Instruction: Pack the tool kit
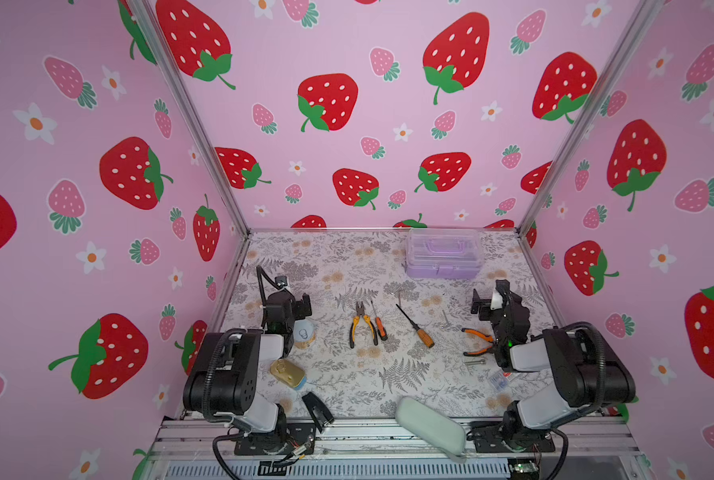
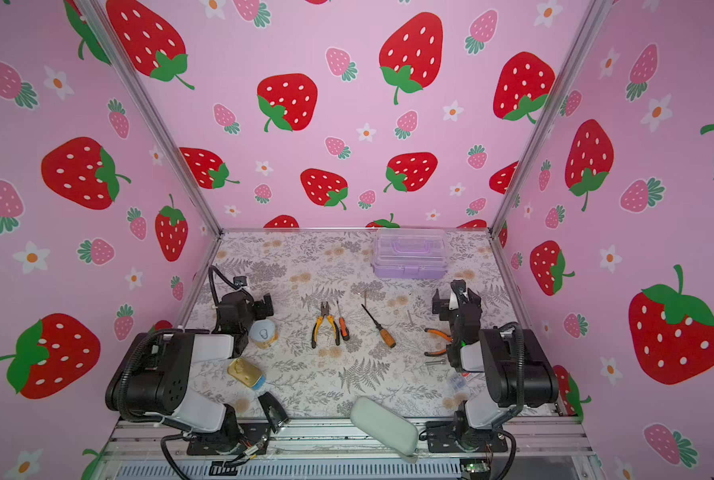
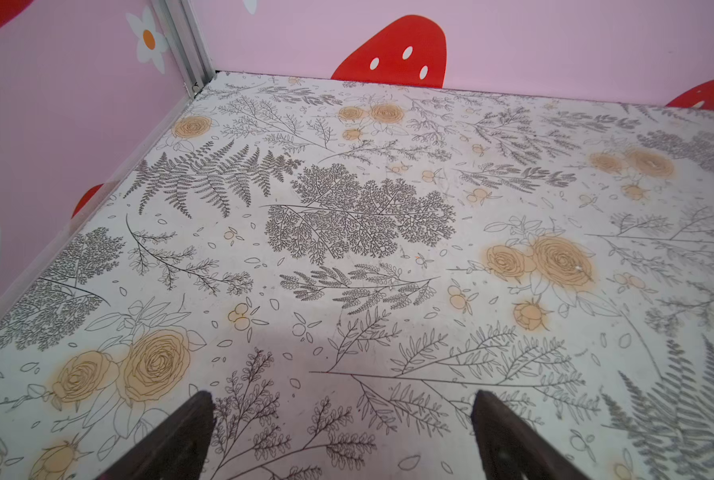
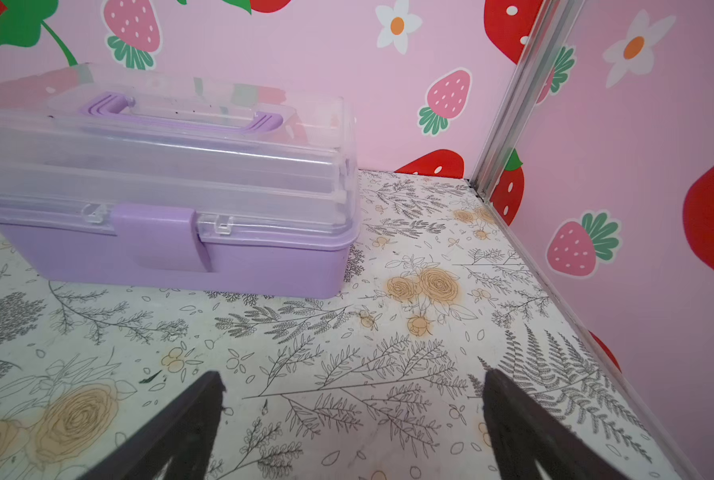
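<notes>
The tool kit case (image 1: 442, 253) (image 2: 409, 253), with its lilac base, clear lid and lilac handle, stands shut at the back right; the right wrist view shows it (image 4: 160, 187) close ahead. Loose on the mat lie yellow-handled pliers (image 1: 362, 322), a small orange screwdriver (image 1: 379, 323), a longer screwdriver (image 1: 415, 322), hex keys (image 1: 445, 319) and orange pliers (image 1: 477, 341) beside the right arm. My left gripper (image 1: 304, 304) (image 3: 342, 397) is open over bare mat. My right gripper (image 1: 477, 301) (image 4: 353, 376) is open too, a short way in front of the case.
A round pale-topped tin (image 1: 305, 332) and a flat gold tin (image 1: 287, 372) sit by the left arm. A black clip-like tool (image 1: 317, 409) and a pale green pouch (image 1: 430, 426) lie at the front edge. A bolt (image 1: 473, 362) and a small clear packet (image 1: 498, 379) lie near the right arm.
</notes>
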